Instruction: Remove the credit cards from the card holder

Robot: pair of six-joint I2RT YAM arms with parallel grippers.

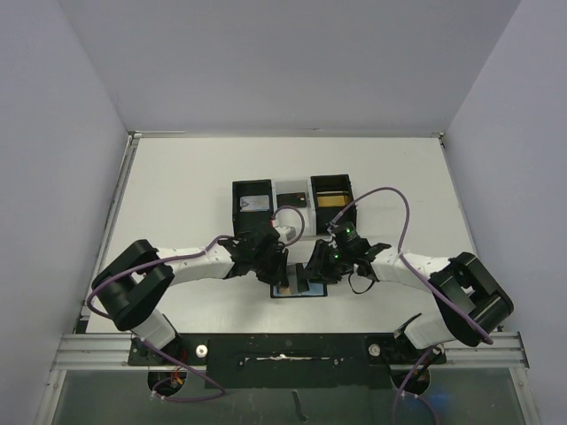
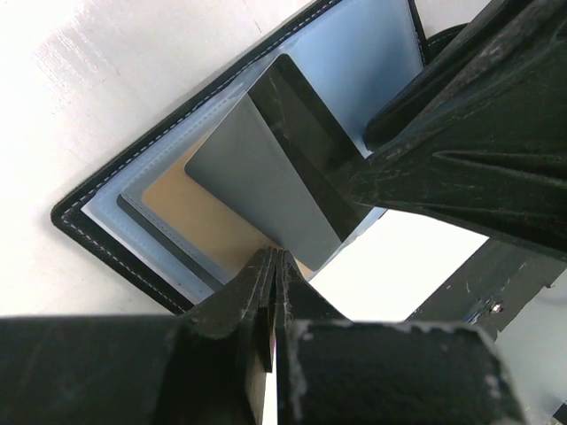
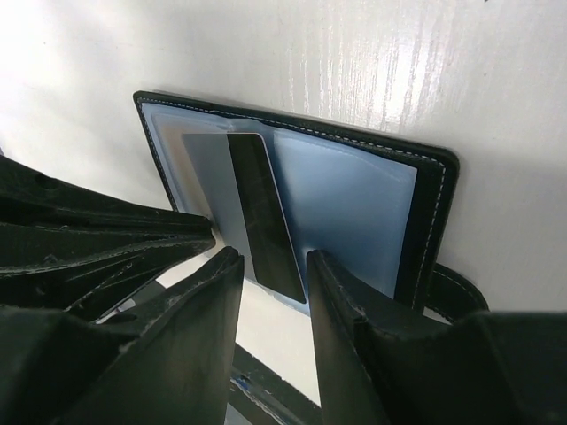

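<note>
The card holder (image 1: pixel 306 290) lies spread open on the white table, black with white stitching and blue-grey pockets (image 2: pixel 372 62). A gold-tan credit card (image 2: pixel 199 221) sits flat in one pocket. A pale grey credit card (image 2: pixel 257 177) with a black stripe tilts up out of the holder. My right gripper (image 3: pixel 267 261) is open, and its fingers straddle that card's free edge (image 3: pixel 266 230) without clamping it. My left gripper (image 2: pixel 276 257) is shut, tips down on the holder beside the tan card. In the top view both grippers (image 1: pixel 276 270) (image 1: pixel 317 266) meet over the holder.
Two black open-top boxes (image 1: pixel 252 202) (image 1: pixel 332 197) stand behind the holder with a white box (image 1: pixel 291 189) between them. The holder's closing tab (image 3: pixel 452 283) sticks out under my right finger. Grey walls close in the table on both sides and at the back.
</note>
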